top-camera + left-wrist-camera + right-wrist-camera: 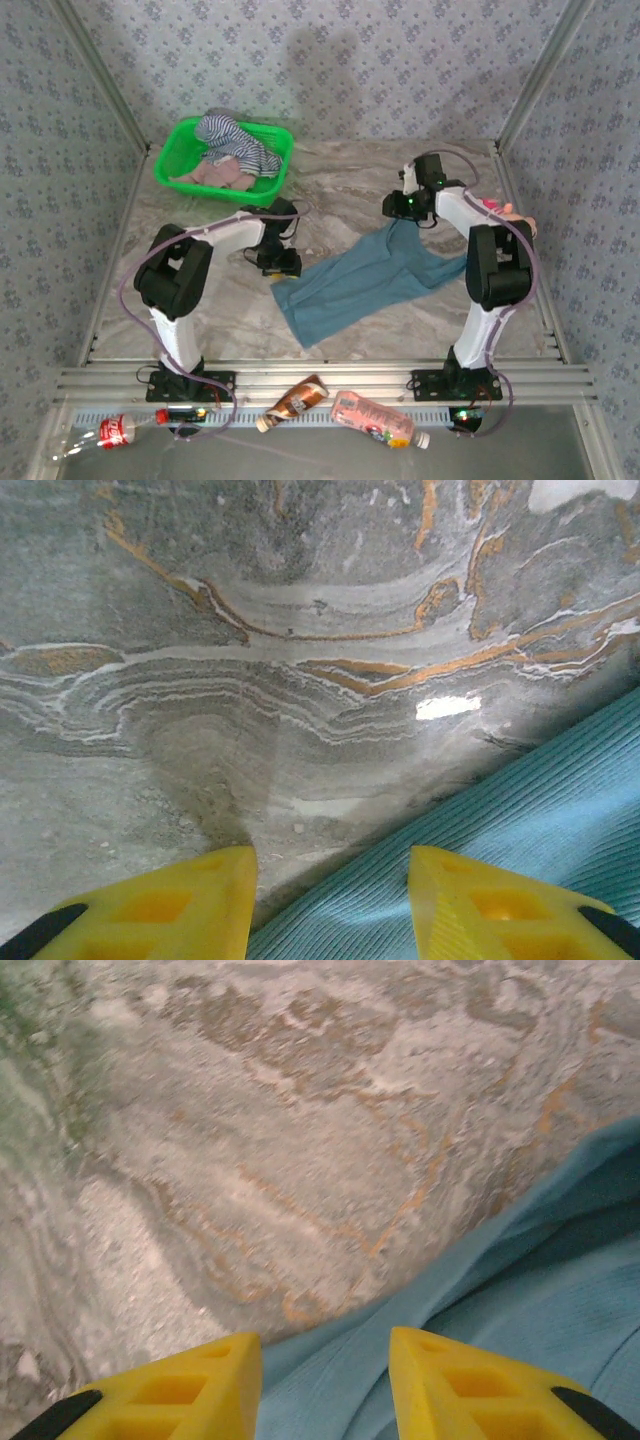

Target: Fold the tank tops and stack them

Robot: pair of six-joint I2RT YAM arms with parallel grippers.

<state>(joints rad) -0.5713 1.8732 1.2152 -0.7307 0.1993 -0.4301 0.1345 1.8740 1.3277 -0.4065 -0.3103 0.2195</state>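
Two grippers low over teal top

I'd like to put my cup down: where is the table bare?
Bare marble lies between the green basket and the right arm, and between the teal top and the near rail. The middle is crowded: the top and the left arm.

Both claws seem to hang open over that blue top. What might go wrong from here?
The blue top lies slanted and wrinkled, so a fold may come out crooked.
The left claw and right claw stand open at its edges; closing, they might miss the cloth or scrape the table.
The striped top and pink top lie heaped together in the green basket; lifting one could drag the other along.
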